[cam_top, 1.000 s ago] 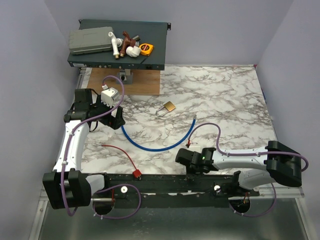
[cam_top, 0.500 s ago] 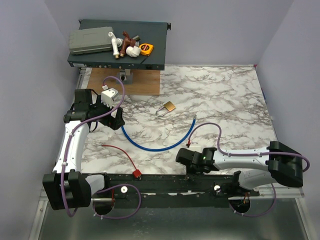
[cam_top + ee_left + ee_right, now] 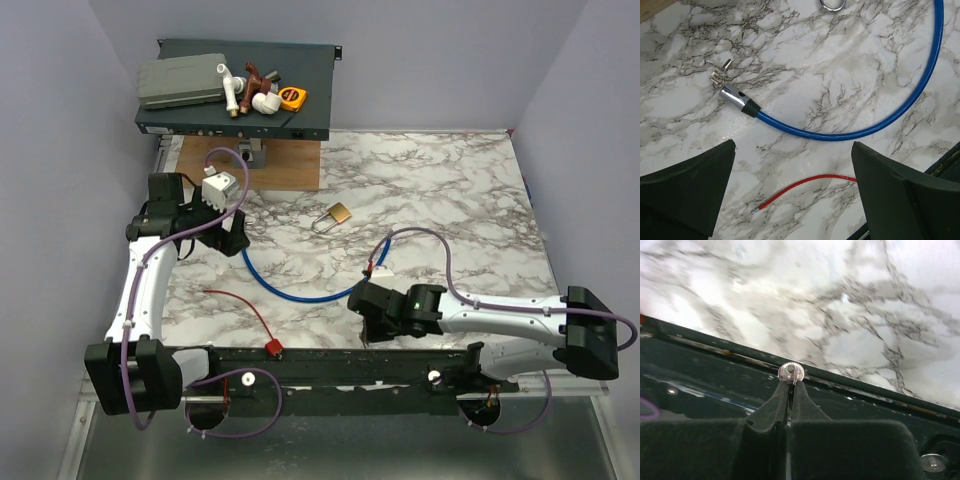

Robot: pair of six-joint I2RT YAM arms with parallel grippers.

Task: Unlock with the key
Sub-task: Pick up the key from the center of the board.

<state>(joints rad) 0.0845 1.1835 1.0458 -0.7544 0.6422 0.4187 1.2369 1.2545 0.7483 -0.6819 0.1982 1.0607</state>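
Observation:
My right gripper [image 3: 790,383] is shut on a small silver key [image 3: 791,372]; only its round head shows above the fingertips. In the top view this gripper [image 3: 367,338] hangs over the table's front edge by the black rail. A thin red cord [image 3: 240,305] with a red tag [image 3: 271,347] lies at the front left, apart from this key. The brass padlock [image 3: 339,213] lies mid-table. My left gripper [image 3: 794,146] is open and empty above the blue cable lock [image 3: 840,135] and the cord's tip [image 3: 790,190].
The blue cable [image 3: 300,295] curves between the two arms, its metal end [image 3: 732,95] under the left gripper. A black rail [image 3: 330,365] runs along the front edge. A dark shelf unit [image 3: 235,90] with tools stands at the back left by a wooden board [image 3: 285,165].
My right arm has swung its gripper a little back and turned it, its elbow moving right. The left gripper has stayed in place. The padlock, cable and cord have not moved.

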